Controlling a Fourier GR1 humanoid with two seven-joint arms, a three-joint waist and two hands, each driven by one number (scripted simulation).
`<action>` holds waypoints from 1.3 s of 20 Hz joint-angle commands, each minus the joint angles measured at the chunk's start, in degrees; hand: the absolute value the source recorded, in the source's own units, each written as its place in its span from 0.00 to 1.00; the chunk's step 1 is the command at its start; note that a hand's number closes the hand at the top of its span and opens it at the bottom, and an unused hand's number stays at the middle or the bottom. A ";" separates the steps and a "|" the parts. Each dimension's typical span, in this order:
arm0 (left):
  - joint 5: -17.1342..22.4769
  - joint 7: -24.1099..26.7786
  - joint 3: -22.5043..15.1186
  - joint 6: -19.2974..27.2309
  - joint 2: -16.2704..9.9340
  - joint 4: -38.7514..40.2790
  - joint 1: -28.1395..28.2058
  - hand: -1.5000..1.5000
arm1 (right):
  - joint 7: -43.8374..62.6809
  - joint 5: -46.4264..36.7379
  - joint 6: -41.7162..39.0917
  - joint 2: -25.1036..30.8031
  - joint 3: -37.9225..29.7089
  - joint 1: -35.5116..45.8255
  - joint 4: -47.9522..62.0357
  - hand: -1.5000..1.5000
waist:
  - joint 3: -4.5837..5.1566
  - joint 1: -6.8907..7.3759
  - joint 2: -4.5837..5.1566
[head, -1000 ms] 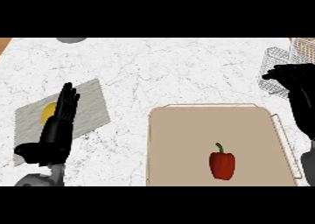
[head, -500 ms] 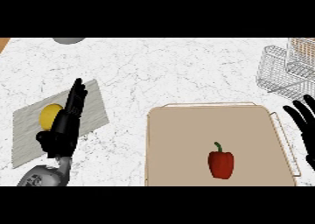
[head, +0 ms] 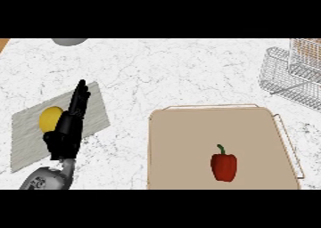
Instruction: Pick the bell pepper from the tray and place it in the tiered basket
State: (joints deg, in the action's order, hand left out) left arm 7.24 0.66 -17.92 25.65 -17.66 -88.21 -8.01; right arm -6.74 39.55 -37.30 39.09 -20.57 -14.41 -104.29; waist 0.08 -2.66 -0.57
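Pick not begun: red bell pepper lies on tray, basket at 1 o'clock; left hand rests open-fingered; right hand out of view.

Left hand only, open, at lower left.
Left hand is black, on a grey forearm coming in from the bottom edge at the view's left. Fingers straight and close together, pointing up and away from the body, seen edge-on with the hand standing on its side. Nothing held in it. Wrist in line with the forearm, slight lean to the right. Right hand and arm do not show.
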 commanded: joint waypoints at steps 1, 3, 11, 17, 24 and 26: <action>0.37 -0.43 1.13 -0.52 -0.48 1.08 -1.10 0.50 | 0.41 -13.00 -1.44 7.45 -4.54 -1.27 -8.90 0.00 | 0.13 -0.68 -0.08; -0.35 -0.27 0.14 -0.07 0.35 0.35 -1.28 0.50 | 2.76 -17.54 -0.57 11.32 -6.22 -0.04 -12.73 0.00 | 0.12 0.21 -0.01; -1.23 -1.79 -0.62 -0.76 0.45 -1.52 -1.08 0.50 | 24.22 -25.14 6.60 12.09 -1.42 -5.20 -38.02 0.00 | 0.13 1.85 0.27; -4.45 -4.32 -2.09 0.73 3.81 -1.65 -2.93 0.50 | 37.94 -24.65 10.05 12.94 7.10 3.03 -40.67 0.00 | 0.00 3.00 0.59; -2.93 -2.45 1.40 -2.36 1.86 -0.18 -1.49 0.50 | 46.19 -29.64 10.45 12.73 17.34 4.15 -45.57 0.00 | -0.01 2.52 0.36; -5.09 -1.26 -1.24 -0.91 4.72 -0.15 -0.46 0.50 | 48.26 -27.94 9.37 15.07 18.26 10.72 -39.26 0.00 | 0.00 3.21 0.53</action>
State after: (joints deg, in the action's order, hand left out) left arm 3.76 -0.26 -18.02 24.03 -13.75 -86.36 -10.35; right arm 34.13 13.30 -27.92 52.56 -4.56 -6.98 -138.35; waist 0.10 0.01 -0.03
